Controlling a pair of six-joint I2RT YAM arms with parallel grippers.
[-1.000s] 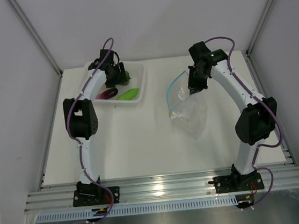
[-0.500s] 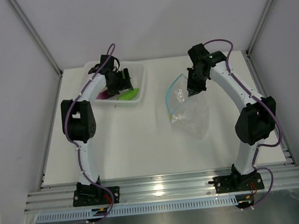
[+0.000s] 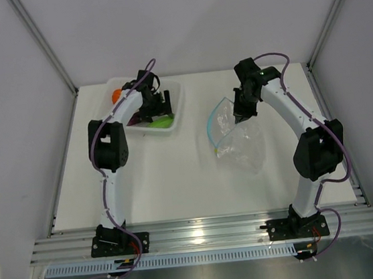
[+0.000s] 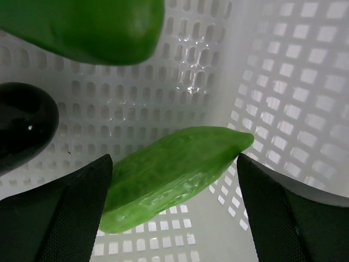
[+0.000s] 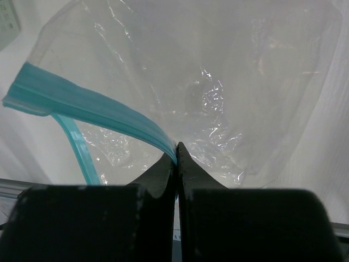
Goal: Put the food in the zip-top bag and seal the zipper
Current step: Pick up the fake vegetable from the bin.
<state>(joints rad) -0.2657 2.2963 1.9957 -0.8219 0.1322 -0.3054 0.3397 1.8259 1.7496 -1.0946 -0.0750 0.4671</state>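
Cucumber (image 4: 174, 164) lies between spread left fingers (image 4: 60, 218); right fingers (image 5: 155, 173) pinch the zipper (image 5: 92, 106).

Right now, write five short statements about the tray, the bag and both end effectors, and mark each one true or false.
1. The left end effector stands open over the light green toy cucumber. True.
2. The right end effector is open, touching nothing of the clear floppy plastic bag. False: it is shut on the bag's teal zipper strip.
3. The cucumber lies in the white perforated plastic tray. True.
4. The bag's mouth is sealed. False: its teal strips stand apart.
5. The round orange toy fruit is inside the bag. False: it sits in the tray, and no food shows in the bag.
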